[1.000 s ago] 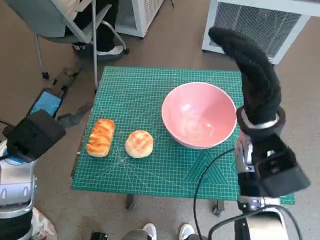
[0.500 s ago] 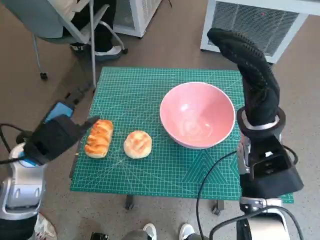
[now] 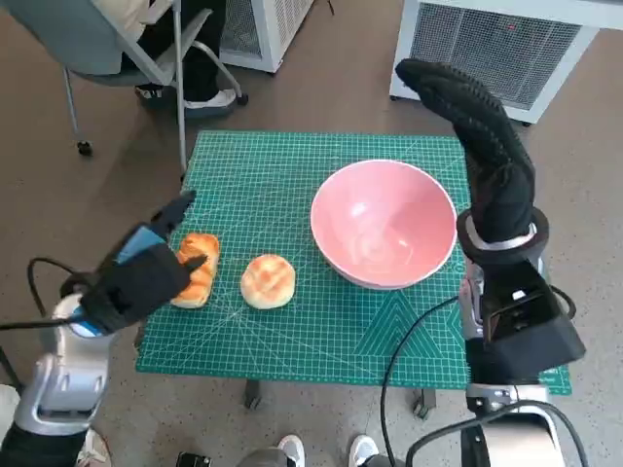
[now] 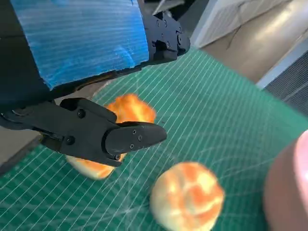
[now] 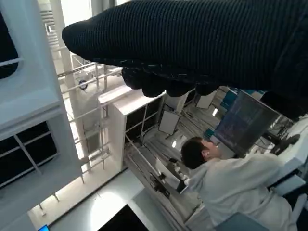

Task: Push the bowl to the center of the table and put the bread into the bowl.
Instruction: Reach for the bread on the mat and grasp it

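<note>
A pink bowl point(image 3: 384, 222) stands on the right half of the green cutting mat point(image 3: 282, 175). Two breads lie at the mat's left: a long loaf point(image 3: 201, 265) and a round bun point(image 3: 268, 279). My left hand point(image 3: 146, 272) hovers over the long loaf point(image 4: 126, 109) with its fingers point(image 4: 130, 138) spread and nothing held; the round bun point(image 4: 187, 201) lies just beside it. My gloved right hand point(image 3: 477, 126) is raised beyond the bowl's right rim, fingers extended, holding nothing.
A chair and a person's legs point(image 3: 185, 58) are beyond the table's far left corner. A white grated unit point(image 3: 506, 49) stands beyond the far right. The right wrist view shows a seated person point(image 5: 231, 178) and white shelving.
My left hand has come down from the table's left edge, moved over the mat and now sits above the long loaf. The right hand has stayed almost in place.
</note>
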`<action>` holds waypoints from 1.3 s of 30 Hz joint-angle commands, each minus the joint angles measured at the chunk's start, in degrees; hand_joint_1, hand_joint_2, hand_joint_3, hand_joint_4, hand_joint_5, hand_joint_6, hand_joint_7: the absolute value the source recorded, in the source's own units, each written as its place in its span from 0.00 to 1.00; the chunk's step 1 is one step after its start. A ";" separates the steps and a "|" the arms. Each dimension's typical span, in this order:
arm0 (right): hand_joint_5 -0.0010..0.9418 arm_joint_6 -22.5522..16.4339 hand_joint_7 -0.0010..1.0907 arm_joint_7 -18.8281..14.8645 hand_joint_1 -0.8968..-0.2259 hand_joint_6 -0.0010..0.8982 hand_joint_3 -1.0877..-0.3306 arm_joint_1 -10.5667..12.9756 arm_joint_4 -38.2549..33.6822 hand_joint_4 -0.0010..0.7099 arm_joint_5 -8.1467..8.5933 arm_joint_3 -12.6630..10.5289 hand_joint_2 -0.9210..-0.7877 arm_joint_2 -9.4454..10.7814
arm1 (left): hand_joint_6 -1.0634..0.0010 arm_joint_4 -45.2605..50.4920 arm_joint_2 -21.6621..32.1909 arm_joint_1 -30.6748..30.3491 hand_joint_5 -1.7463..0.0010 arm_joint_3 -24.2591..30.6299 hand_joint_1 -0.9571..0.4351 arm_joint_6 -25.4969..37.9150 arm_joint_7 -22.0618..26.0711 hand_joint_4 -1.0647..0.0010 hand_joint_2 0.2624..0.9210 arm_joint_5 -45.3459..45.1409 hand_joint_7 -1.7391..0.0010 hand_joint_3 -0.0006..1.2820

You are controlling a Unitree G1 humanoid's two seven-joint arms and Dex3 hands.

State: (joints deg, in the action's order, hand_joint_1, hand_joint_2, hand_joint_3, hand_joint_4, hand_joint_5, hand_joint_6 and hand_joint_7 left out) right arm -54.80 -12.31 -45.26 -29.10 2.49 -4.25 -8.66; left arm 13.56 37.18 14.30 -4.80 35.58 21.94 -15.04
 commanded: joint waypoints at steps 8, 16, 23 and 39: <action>0.01 0.19 0.64 0.57 0.47 0.04 0.47 0.84 -0.95 0.39 0.05 0.04 0.00 0.06 | 0.83 1.03 0.46 -3.18 1.00 -1.80 0.35 1.45 0.80 0.81 1.00 -1.98 1.00 0.35; 0.01 -0.38 0.65 1.28 0.45 0.04 0.47 0.42 -2.24 0.41 -0.81 0.09 0.00 0.08 | 0.85 -1.47 -1.10 -4.36 1.00 -3.35 0.34 0.60 -0.33 0.82 1.00 -2.45 1.00 0.33; 0.01 -0.16 0.65 1.14 0.44 0.03 0.47 0.31 -2.52 0.41 -0.21 0.21 0.00 0.05 | 0.85 -6.57 -3.19 -3.68 1.00 -4.94 0.36 -1.63 -2.98 0.83 1.00 -4.03 1.00 0.28; 0.01 -1.17 0.66 1.02 0.44 0.03 0.48 0.33 -2.91 0.42 -0.17 0.40 0.00 0.12 | 0.58 -16.77 -8.42 -1.85 0.98 -4.11 0.59 -6.66 -10.93 0.46 1.00 -6.09 0.98 0.17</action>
State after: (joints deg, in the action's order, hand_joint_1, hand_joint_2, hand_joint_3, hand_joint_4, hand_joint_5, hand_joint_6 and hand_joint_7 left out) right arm -55.67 -11.32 -45.36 -31.50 2.21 -4.14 -8.58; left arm -0.22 30.36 13.22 -8.96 29.67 11.22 -21.75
